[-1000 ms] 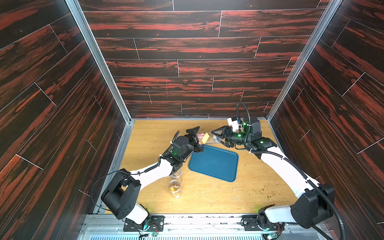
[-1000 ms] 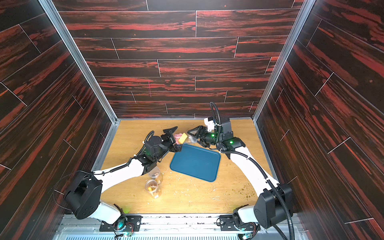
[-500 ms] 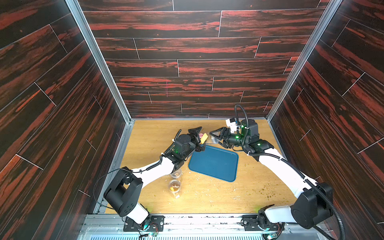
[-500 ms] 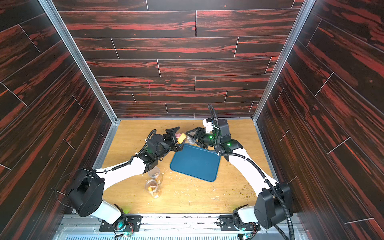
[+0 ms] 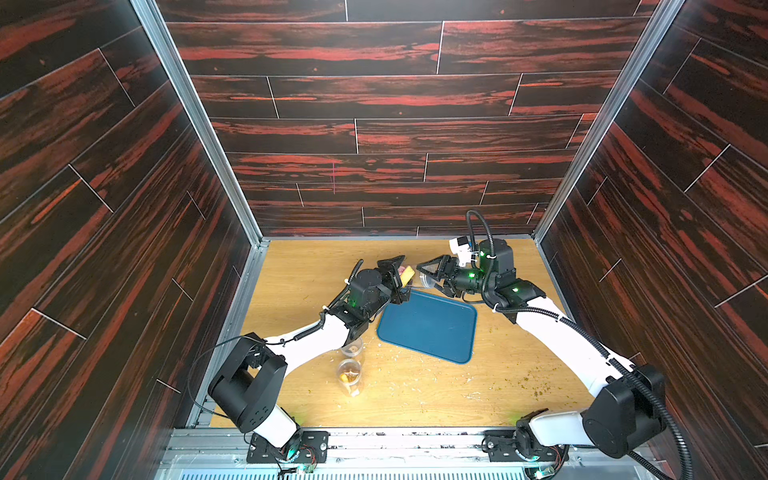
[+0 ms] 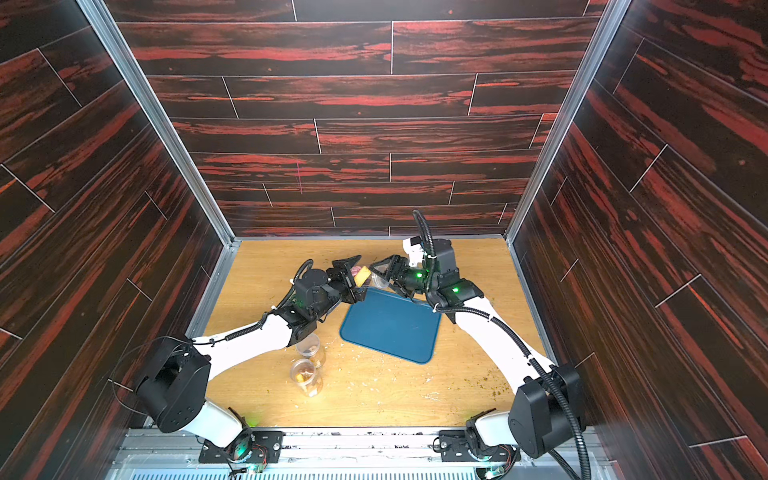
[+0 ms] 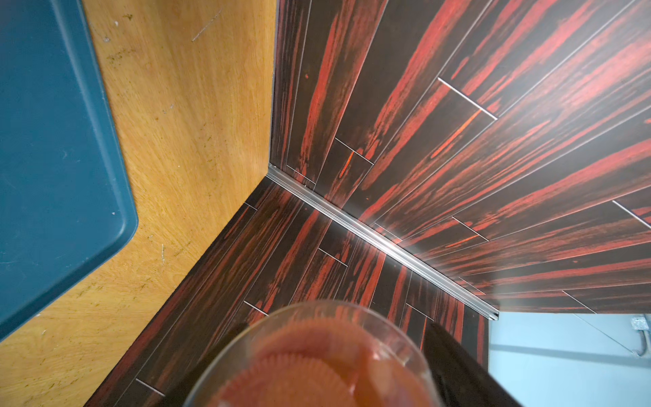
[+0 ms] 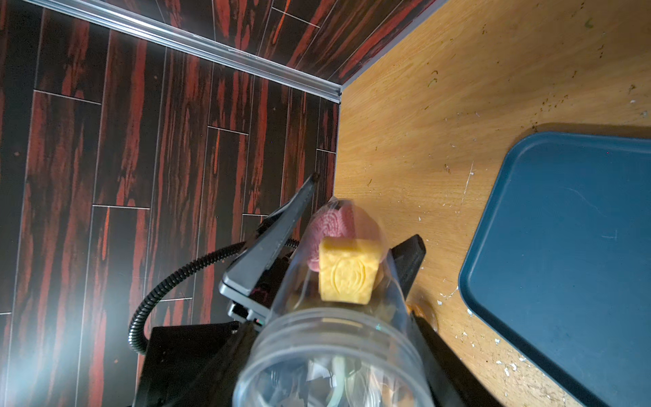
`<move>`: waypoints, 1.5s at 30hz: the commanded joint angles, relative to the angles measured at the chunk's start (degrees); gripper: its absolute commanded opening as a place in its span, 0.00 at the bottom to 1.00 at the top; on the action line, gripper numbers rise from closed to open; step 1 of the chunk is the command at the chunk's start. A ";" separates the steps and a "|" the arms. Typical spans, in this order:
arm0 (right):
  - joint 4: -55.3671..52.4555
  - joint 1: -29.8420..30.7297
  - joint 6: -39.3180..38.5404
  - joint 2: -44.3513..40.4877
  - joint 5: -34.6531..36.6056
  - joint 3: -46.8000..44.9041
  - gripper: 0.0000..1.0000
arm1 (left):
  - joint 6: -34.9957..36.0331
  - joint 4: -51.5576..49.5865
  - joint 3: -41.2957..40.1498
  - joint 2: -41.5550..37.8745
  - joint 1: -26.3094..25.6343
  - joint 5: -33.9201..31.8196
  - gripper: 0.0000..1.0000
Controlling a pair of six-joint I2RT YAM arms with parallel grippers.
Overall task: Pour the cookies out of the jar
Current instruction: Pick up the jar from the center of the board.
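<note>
1. Well, low down beside the left arm, two spare clear jars [image 5: 350, 371] stand upright on the tabletop [image 5: 299, 286] with something tan inside. Neither is being handled.
2. The left pincer [image 5: 404, 277] has its jaws on either side of the jar's closed end, set fairly wide. Whether they press on the wall, I cannot tell.
3. The jar [image 8: 334, 338] hangs about level in the air between the two pincers, near the tray's far corner, its open mouth toward the right arm. The cookies [image 8: 347, 273] are bunched at the closed end, with a pink disc [image 8: 331, 222] against the base and a yellow square [image 8: 347, 285] in front of it.
4. To my eye the jar is light, stiff and smooth-walled, so likely to slip. The surest hold is across the round body near the base, leaving the mouth free. The cookies look dry and brittle, so a gentle tip should suit them better than a shake.
5. The right pincer [image 5: 424, 277] is closed, jaws still well apart, on the jar's threaded neck and carries it.
6. The teal tray [image 5: 432, 332] lies flat and bare, the likely landing place.
</note>
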 commanded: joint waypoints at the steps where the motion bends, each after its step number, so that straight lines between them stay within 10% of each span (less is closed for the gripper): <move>1: -2.86 1.07 -0.43 0.97 -0.83 1.36 0.62 | -9.26 4.91 -0.70 -1.09 0.83 -0.23 0.83; 35: -3.56 1.51 -1.43 0.54 -1.96 1.17 0.67 | -7.24 4.76 -0.52 -0.62 3.15 2.34 0.64; 45: -4.17 1.51 -1.90 2.09 -2.10 2.99 0.82 | -6.85 4.76 -1.61 -0.91 3.20 2.47 0.58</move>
